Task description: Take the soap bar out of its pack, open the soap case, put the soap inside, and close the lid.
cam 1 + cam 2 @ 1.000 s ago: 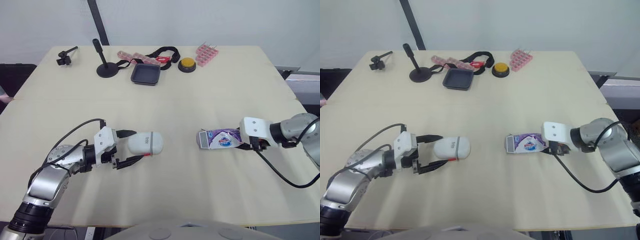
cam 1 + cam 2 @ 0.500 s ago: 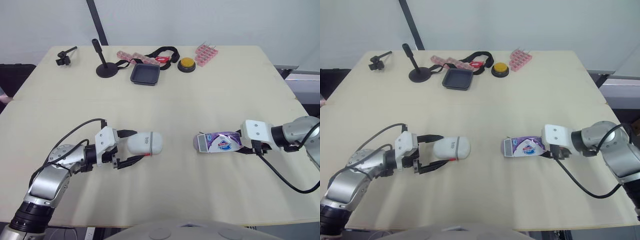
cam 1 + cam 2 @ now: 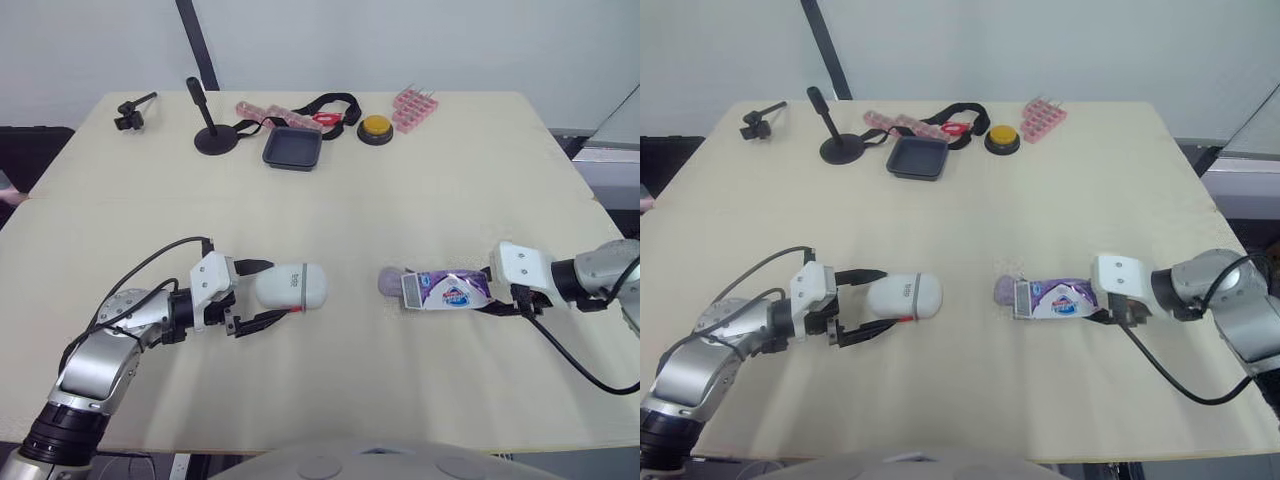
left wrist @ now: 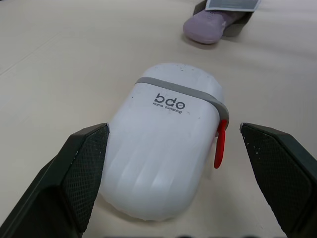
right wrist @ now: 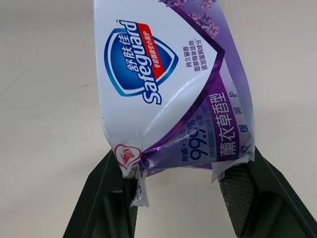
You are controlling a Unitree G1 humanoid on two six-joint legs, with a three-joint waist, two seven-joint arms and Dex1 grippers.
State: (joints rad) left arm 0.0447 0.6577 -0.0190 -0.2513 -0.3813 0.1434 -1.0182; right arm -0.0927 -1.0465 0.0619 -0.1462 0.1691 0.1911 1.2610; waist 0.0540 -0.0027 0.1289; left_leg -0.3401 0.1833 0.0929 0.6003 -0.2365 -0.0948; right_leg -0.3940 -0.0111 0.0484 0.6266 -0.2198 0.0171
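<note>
Between the left gripper's (image 3: pixel 276 290) two black fingers (image 4: pixel 83 169): white soap case (image 3: pixel 292 287), lying flat on the table (image 3: pixel 400 190). Fingers set wide apart, one to each side of the case. One finger sits just beside the case wall; touching or not, cannot tell. The other stands clear of the red latch side. Grey seam band runs round the case; lid shut.

Right gripper (image 3: pixel 490 293): fingers (image 5: pixel 241 194) clamped on the torn rear end of the soap pack (image 3: pixel 445 289), one on each side, holding it between them without pinching it flat. The pack reaches straight out past the fingertips, printed face up, low over the table.

Beyond the pack's far, open end: lavender soap bar (image 3: pixel 389 282), partly out of the mouth and resting on the table. Bar lies well ahead of the right fingertips, and well beyond the left fingertips too, past the case.
</note>
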